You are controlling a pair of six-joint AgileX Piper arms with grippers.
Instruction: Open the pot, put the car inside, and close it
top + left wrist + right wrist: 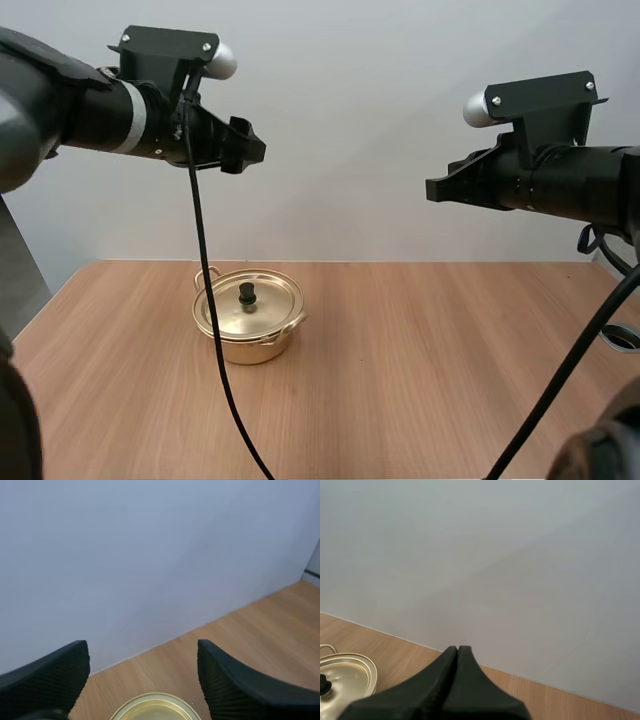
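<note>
Pot, its lid on and hiding the inside, sits left of centre on the table, nearer the far edge. Left gripper hangs high above it, fingers apart, the pot partly cut off from its wrist view. Right gripper is raised with its fingers pressed together.
</note>
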